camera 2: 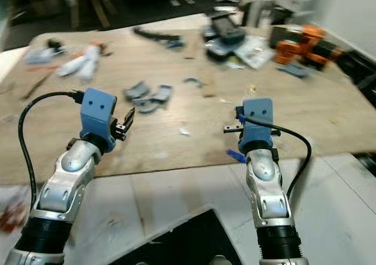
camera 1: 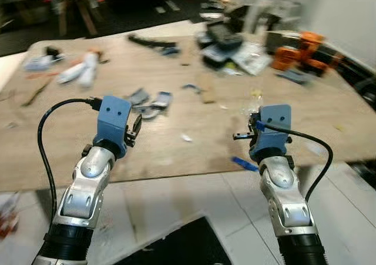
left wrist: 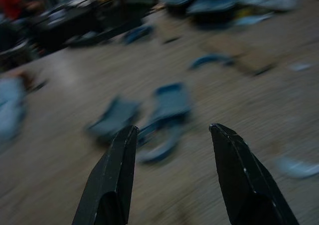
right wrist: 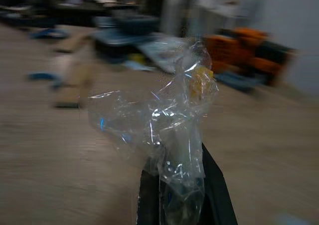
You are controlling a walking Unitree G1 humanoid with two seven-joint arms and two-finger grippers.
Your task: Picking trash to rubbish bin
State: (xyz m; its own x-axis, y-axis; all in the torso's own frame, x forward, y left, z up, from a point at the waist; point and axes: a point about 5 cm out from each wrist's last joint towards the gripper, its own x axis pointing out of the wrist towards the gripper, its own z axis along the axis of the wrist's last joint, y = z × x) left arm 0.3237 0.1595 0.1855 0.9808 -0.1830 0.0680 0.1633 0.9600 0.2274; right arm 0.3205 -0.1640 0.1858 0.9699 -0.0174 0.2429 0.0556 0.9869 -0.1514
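Over the near edge of a long wooden table [camera 1: 176,153], my two arms reach forward side by side. Item one: my right gripper [right wrist: 180,185], fingers pressed together on a crumpled clear plastic wrapper [right wrist: 159,120], which stands up out of the fingertips with a small yellow scrap caught in its upper fold; seen from my head, the same wrapper [camera 1: 254,107] shows as a pale glint just above the blue wrist housing, held off the tabletop. Item two: my left gripper [left wrist: 172,177], fingers [left wrist: 112,180] spread apart and holding nothing, poised low over the wood and pointing toward a cluster of grey-blue plastic pieces [camera 1: 150,103] lying near the middle of the table; these are blurred in the wrist view and I cannot tell exactly what they are. Item three: a small white scrap [camera 1: 186,138] on the table between my two wrists. Item four: a blue strip [camera 1: 244,163] at the table's near edge, just beside my right wrist. Item five: orange power tools [camera 1: 302,50] at the far right of the table, well apart from both grippers. Item six: dark cases and papers [camera 1: 229,44] at the far centre.
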